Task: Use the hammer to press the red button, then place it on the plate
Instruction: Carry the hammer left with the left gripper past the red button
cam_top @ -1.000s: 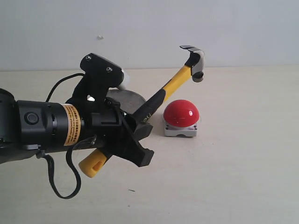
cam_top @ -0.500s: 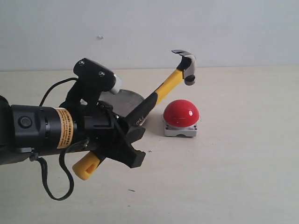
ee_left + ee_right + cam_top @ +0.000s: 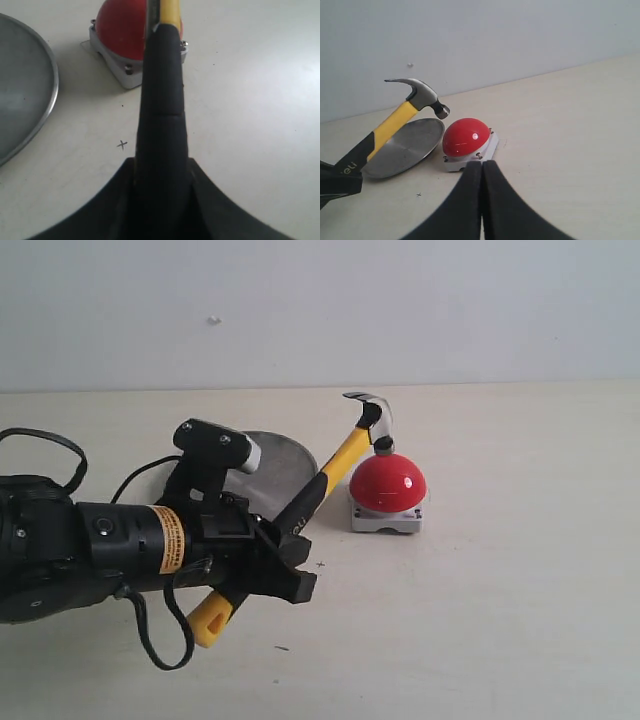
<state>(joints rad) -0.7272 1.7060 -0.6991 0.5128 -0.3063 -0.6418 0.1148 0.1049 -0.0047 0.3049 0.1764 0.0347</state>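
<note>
My left claw is clamped on the black grip of the hammer, on the near side of the red button. The handle's long axis runs from that claw up and away toward the button, with the head tipped down at the dome's crown. The exterior view reads this as contact. The right wrist view hints at a sliver of gap, so I cannot tell whether the button is pressed, and the left wrist view cuts the head off. My right claw is closed on nothing, back from the button. The plate lies just beside the button on the table.
</note>
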